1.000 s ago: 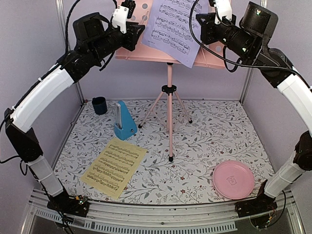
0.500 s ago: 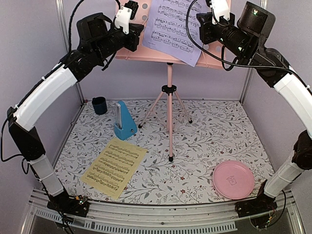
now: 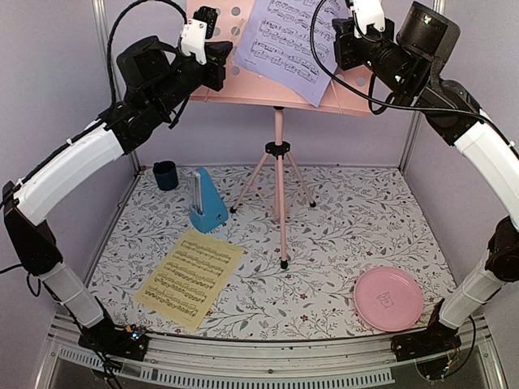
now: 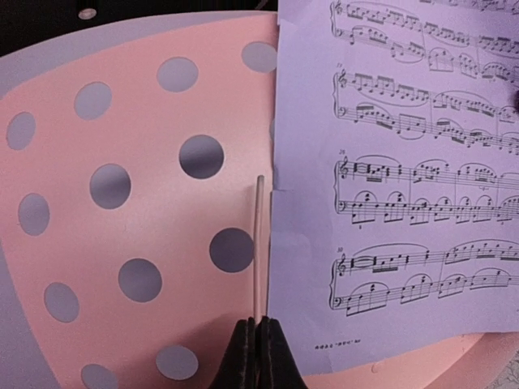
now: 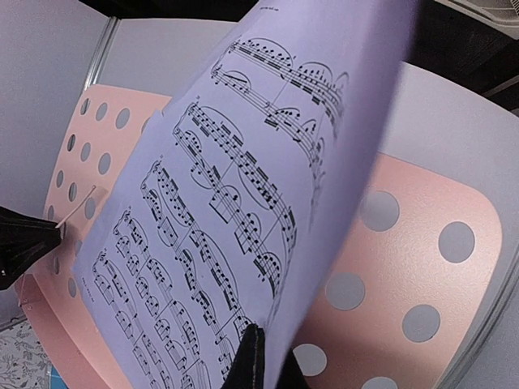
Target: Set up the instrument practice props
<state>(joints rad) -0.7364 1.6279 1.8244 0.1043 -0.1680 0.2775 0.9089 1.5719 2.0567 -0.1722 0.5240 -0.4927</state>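
Observation:
The pink music stand [image 3: 280, 186] stands at the back on its tripod. Against its perforated desk [image 4: 130, 235] leans the lavender music sheet [image 3: 284, 44], curled forward and slanted. My left gripper [image 4: 259, 328] is shut on the middle of a thin pale rod [image 4: 259, 235] that runs up the desk beside the sheet's left edge [image 4: 389, 203]. My right gripper [image 5: 259, 340] is shut on the sheet's [image 5: 243, 186] right edge, in front of the desk [image 5: 405, 243]. The yellow music sheet [image 3: 190, 277] lies flat at the front left. Behind it stands the blue metronome [image 3: 207, 203].
A round pink plate [image 3: 388, 298] sits at the front right of the flowered table [image 3: 340, 235]. A small dark blue cup [image 3: 165, 174] stands at the back left corner. Both arms reach high up, level with the stand's desk. Purple walls close the sides and back.
The left gripper has closed on the thin rod and moved slightly left. The desk and the lavender sheet shifted a little with it. The right gripper stayed shut on the sheet.

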